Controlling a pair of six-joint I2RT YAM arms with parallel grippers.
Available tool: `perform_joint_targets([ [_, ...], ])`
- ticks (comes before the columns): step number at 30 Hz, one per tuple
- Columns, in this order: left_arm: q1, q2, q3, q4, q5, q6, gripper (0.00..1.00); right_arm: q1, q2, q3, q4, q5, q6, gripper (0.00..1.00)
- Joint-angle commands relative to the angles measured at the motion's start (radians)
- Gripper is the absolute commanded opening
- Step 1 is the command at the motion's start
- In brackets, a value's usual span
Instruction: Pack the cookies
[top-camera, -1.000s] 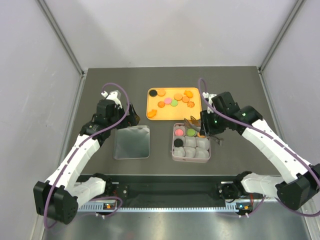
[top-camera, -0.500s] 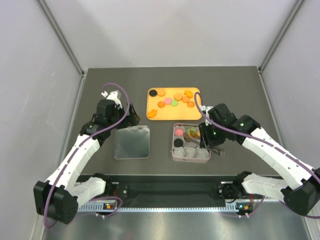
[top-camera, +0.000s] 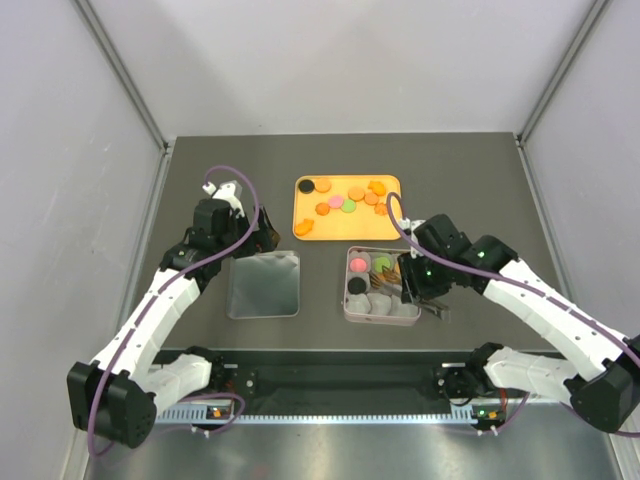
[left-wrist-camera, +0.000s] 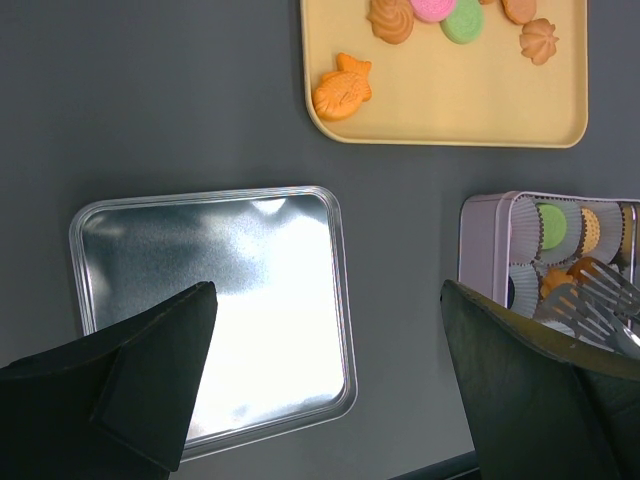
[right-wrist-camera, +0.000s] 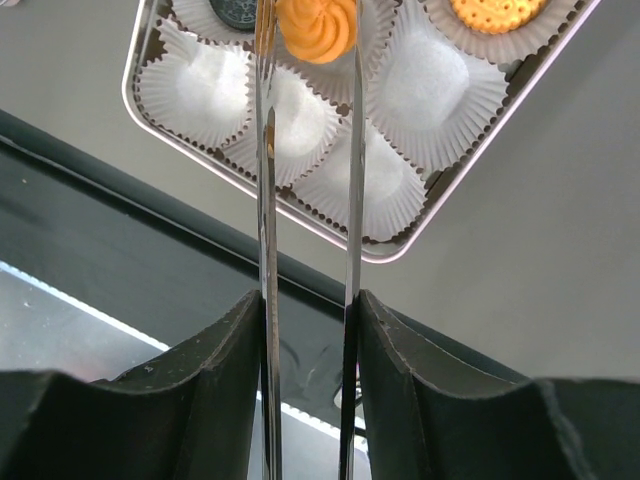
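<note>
Your right fingers (right-wrist-camera: 225, 350) clench the tongs (right-wrist-camera: 265, 200), which pinch an orange cookie (right-wrist-camera: 316, 25) over the tin (right-wrist-camera: 385, 256), so it can drop straight into a cup. Your left fingers (left-wrist-camera: 150, 350) hang spread wide, holding nothing, above the lid (left-wrist-camera: 230, 300), left of the tin. More cookies (top-camera: 347, 200) lie on the far tray (left-wrist-camera: 450, 90).
</note>
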Motion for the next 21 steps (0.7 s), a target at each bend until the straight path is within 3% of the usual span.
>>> perform_joint_targets([
  [1,0.005,-0.002,0.006,0.020,-0.001,0.006,0.98,0.014,-0.032,-0.003,0.000,0.029,0.009,0.40],
  [21,0.005,0.005,0.006,0.020,0.003,0.006,0.98,0.016,-0.055,-0.024,-0.003,0.034,0.018,0.43],
])
